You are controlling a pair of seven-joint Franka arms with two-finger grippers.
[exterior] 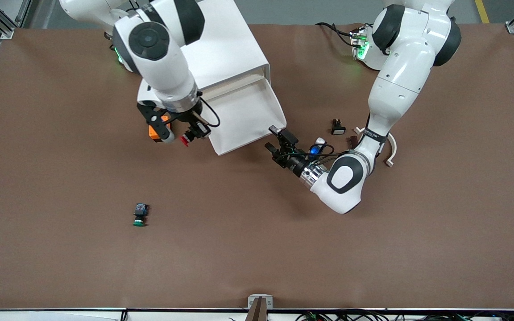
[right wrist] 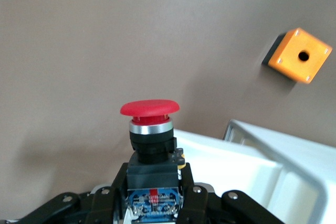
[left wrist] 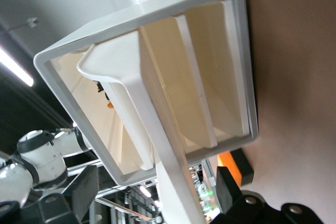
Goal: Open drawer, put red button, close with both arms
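Green-capped button (exterior: 139,215) lay nearest the camera, alone on the brown table (exterior: 60,267). Farther off, the drawer (exterior: 243,118) stood pulled out of its white cabinet (exterior: 221,49). My left gripper (exterior: 279,147) hung open just beside its corner. My right gripper (exterior: 194,132) clamped the red button (right wrist: 149,121) beside the drawer, near 1 orange box (right wrist: 299,56).

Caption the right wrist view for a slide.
Right gripper holds the red button above the table beside the open drawer, orange box nearby.

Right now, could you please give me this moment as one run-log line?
drawer: pulled open | right gripper: shut on red button, beside drawer | left gripper: open at drawer corner | green button: on table
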